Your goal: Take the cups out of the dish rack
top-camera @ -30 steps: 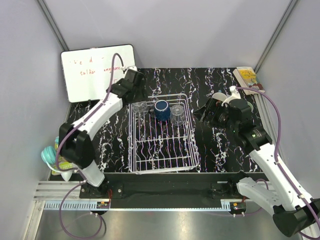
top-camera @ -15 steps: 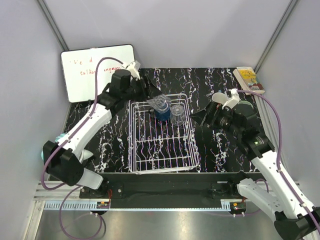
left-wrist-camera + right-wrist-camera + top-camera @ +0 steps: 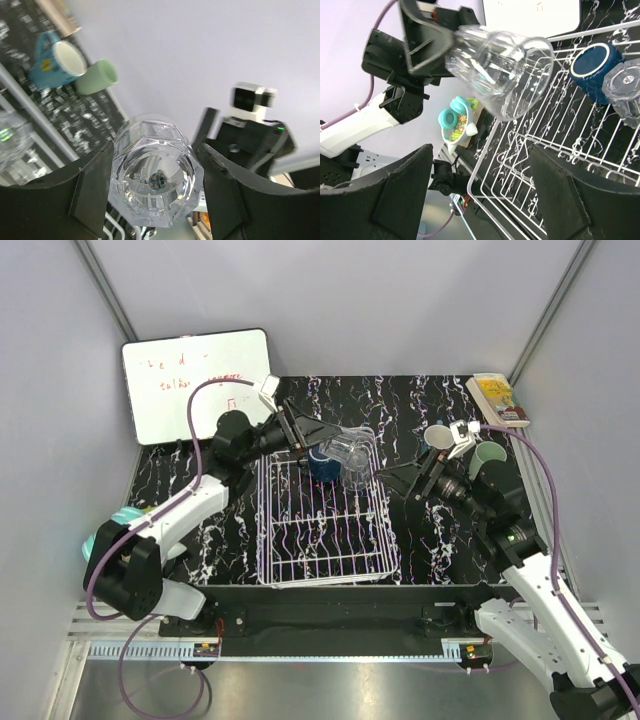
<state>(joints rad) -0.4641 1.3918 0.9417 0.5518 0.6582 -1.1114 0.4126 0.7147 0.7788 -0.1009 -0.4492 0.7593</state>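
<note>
Left gripper (image 3: 322, 438) pinched a clear glass (image 3: 350, 448), tipped sideways, above the far end of the dish rack (image 3: 262, 525), over the navy mug (image 3: 321, 464). Right gripper (image 3: 480, 150) spread, empty. Risk: the smooth glass could slip from the pinch and strike the mug. Black marbled table (image 3: 440, 405); pale walls (image 3: 400, 300); whiteboard (image 3: 195, 375) back-left.

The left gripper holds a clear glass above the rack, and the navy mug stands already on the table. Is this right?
Not quite. The left gripper does hold a clear glass above the rack, but the navy mug is inside the rack, next to a second glass. The right wrist view shows it.
</note>
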